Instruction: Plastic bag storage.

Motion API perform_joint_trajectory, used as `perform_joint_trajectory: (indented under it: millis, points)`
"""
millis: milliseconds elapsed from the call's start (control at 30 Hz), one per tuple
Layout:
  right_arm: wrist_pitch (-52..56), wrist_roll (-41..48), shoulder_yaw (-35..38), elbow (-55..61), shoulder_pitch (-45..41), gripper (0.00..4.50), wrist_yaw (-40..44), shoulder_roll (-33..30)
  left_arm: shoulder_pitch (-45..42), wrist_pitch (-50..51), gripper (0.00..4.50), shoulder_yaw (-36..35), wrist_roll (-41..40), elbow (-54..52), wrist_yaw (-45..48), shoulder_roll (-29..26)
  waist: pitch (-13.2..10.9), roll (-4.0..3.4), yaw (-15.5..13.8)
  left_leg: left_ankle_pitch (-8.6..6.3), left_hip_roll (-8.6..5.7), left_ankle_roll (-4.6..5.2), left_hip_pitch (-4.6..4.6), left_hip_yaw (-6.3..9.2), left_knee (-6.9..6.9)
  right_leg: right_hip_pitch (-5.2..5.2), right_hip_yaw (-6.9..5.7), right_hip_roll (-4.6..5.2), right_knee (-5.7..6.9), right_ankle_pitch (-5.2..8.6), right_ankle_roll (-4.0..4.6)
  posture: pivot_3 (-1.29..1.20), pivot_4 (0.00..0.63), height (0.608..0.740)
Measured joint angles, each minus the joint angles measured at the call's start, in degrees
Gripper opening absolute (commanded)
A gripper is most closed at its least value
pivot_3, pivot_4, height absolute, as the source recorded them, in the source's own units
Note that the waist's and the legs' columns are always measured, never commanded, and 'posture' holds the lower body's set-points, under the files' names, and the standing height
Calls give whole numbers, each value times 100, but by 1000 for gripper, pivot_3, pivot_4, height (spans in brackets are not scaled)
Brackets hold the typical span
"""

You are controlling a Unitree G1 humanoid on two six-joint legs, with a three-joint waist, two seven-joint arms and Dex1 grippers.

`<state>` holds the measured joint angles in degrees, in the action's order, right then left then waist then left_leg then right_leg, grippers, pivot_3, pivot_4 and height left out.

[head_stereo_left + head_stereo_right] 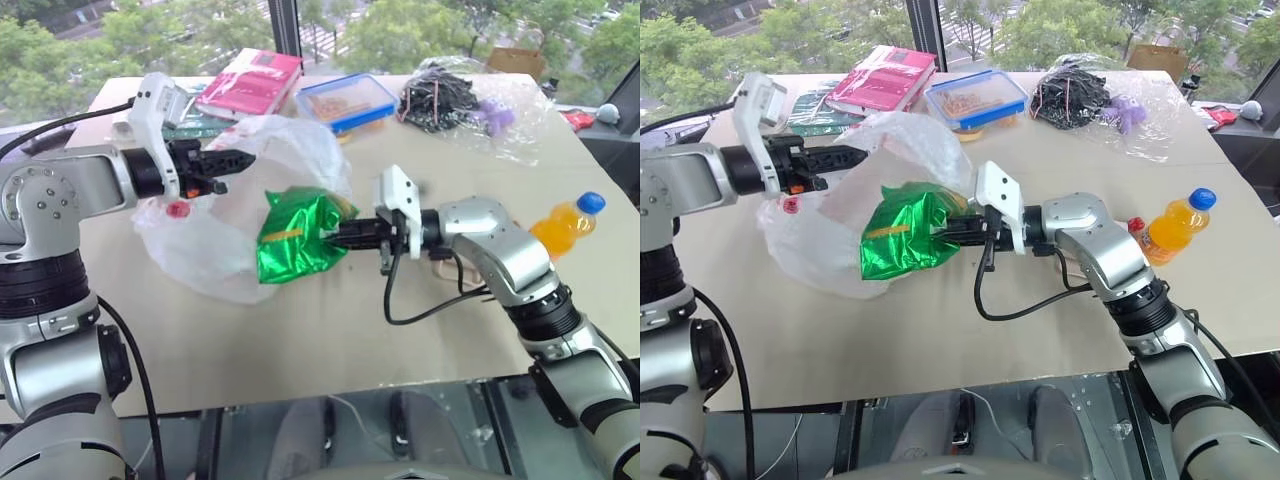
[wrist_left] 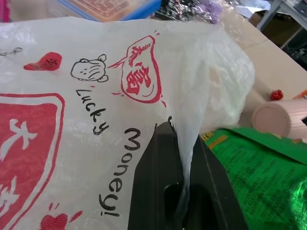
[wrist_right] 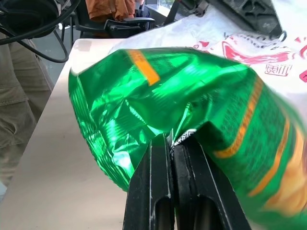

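R gripper (image 1: 345, 233), fingers pinching green snack pack (image 1: 295, 235) at bag (image 1: 205, 250) mouth, mid-bench (image 1: 330, 340). L gripper (image 1: 235, 160), fingers pinching bag rim, lifted. Bag looks thin, slippery, floppy, tears easily; grip the rim/handle.

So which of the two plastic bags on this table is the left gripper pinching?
The printed white plastic bag, its edge pinched in the left gripper. The other, a clear bag of black cables, lies untouched at the table's far side.

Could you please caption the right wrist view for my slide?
Right hand pinching a shiny green foil snack bag beside the printed translucent white plastic bag.
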<state>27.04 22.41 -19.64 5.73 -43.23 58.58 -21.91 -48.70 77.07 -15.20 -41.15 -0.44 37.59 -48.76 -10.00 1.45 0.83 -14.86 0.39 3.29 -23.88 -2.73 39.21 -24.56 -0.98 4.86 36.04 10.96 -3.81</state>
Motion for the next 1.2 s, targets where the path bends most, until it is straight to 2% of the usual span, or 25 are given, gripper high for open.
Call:
perform_joint_trajectory:
  millis: [367, 467, 633, 767, 1000, 1100, 1200]
  points:
    - [-879, -734, -296, -978, -775, 134, 31, 847, 26, 571, 0, 19, -722, -472, 339, 47, -1, -1, 15, 1, -1, -1, 0, 0, 0, -3, 1, 0, 4, 0, 0, 0, 150, 740]
    - [-1433, -1260, -492, -1851, -1005, 134, -94, 1169, -4, 795, 0, -32, -985, -520, 340, 79, -1, -1, 15, 2, -1, -3, 0, 1, 0, -3, 1, 0, 6, 0, 0, 0, 150, 740]
    - [-1873, -1614, -371, -2970, -1182, 134, -548, 1403, 76, 983, 0, -149, -1226, -657, 339, 28, -2, -3, 22, 2, 0, -5, 0, 2, -2, -3, 1, 1, 4, 0, 1, 0, 150, 740]
    - [-1806, -1451, -106, -2819, -958, 134, -308, 1170, 367, 1014, 0, -232, -1242, -687, 338, -233, -5, -5, 28, 3, 1, -7, 0, 2, -12, -5, 0, 1, -3, 0, 1, 0, 150, 740]
    - [-930, -601, 407, -1984, -564, 134, 75, 1083, 541, 867, 0, -173, -1176, -666, 386, -381, -6, -6, 30, 6, 2, -13, 4, 2, -12, -4, 1, 1, 6, 0, 2, 0, 150, 740]
    - [-865, -758, 481, -2157, -685, 134, -373, 1192, 427, 872, 0, -76, -1193, -660, 370, -293, -6, -6, 27, 7, 1, -14, 5, 3, -12, -6, 1, 2, 14, 0, 2, 0, 150, 740]
    - [-936, -1133, 484, -2471, -889, 134, -1006, 1536, 152, 909, 0, -23, -1251, -658, 215, 80, -6, -6, 23, 8, -2, -16, 5, 2, -12, -12, 3, 2, 21, 0, 3, 0, 150, 740]
